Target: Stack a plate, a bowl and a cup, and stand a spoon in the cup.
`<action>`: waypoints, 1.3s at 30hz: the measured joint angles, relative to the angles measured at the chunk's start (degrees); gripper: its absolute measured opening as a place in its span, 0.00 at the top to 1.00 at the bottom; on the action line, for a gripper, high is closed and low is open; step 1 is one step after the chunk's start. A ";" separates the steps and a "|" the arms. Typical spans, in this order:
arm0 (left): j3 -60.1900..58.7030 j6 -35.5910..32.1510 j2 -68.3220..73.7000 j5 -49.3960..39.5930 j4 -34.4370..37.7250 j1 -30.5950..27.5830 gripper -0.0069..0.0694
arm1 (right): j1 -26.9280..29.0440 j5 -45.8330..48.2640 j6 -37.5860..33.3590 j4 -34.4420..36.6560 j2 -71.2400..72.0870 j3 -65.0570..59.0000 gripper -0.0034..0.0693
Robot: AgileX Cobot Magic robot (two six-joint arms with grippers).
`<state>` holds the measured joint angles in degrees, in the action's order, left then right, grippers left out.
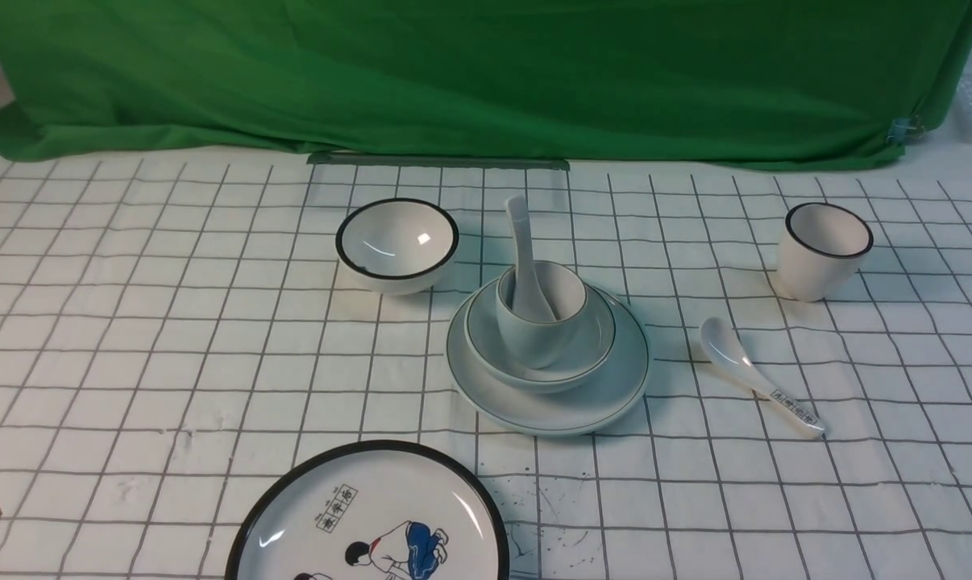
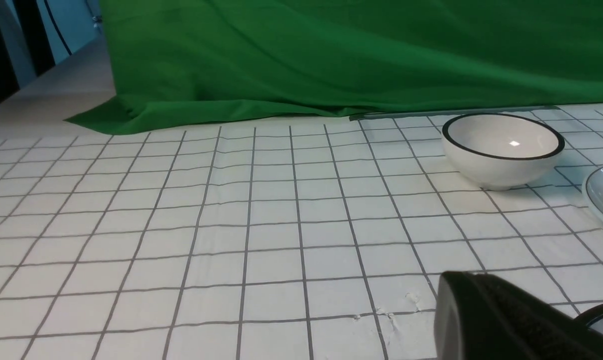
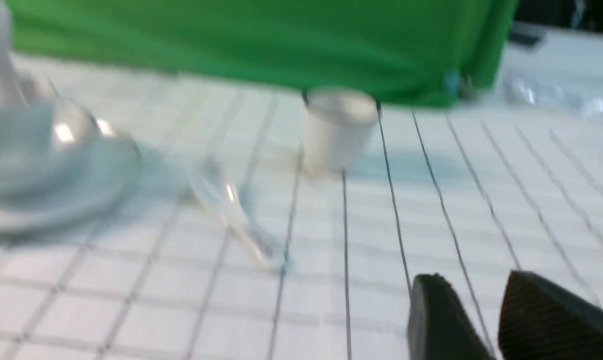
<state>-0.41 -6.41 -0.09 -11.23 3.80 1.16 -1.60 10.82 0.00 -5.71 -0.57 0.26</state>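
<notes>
On checked cloth: spoon (image 1: 523,266) stands in cup (image 1: 539,316), cup in bowl (image 1: 591,342), bowl on plate (image 1: 607,395). Second spoon (image 1: 756,376) handle print unreadable. Right gripper (image 3: 481,312) jaws slightly apart, empty; left gripper (image 2: 501,315) closed, empty.

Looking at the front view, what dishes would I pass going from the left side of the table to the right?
Black-rimmed white bowl → the stack of pale grey-green plate, bowl and cup with the plain white spoon standing in it → printed-handle spoon → black-rimmed white cup. The cartoon plate overlaps the first two, so I left it out.
</notes>
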 joint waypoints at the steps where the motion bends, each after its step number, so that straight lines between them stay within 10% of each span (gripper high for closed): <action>1: 0.00 0.00 0.00 0.07 0.00 0.00 0.90 | 0.44 2.13 0.33 0.18 0.28 -0.49 0.63; 39: 0.00 -0.07 0.00 0.61 -1.06 0.00 0.90 | 0.86 3.76 0.33 0.92 0.43 -0.76 0.63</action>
<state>-0.41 -6.48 -0.09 -10.62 2.74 1.16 -0.74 14.58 0.33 -4.79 -0.14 -0.50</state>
